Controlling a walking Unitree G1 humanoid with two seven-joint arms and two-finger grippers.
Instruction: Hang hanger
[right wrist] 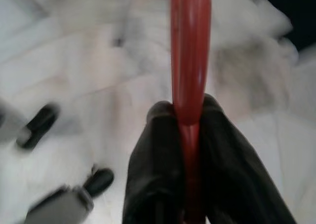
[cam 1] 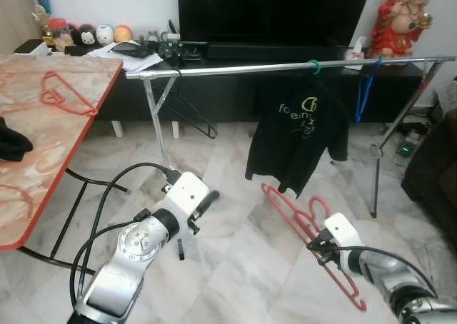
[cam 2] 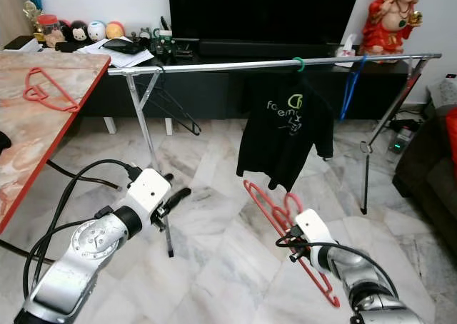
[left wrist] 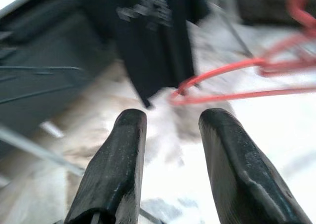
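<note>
Right hand [right wrist: 186,116] clamped, low; left hand [left wrist: 170,130] empty, fingers parted

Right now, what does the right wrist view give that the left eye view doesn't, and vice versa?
Right wrist view alone: the right gripper's two black fingers pinching the red plastic hanger's bar, seen close.
Left eye view alone: the silver clothes rail, the black T-shirt with green print hanging on it, a blue hanger, the marble-patterned table with a second red hanger, and the left gripper.
Both: the held red hanger over the white marble floor.
</note>
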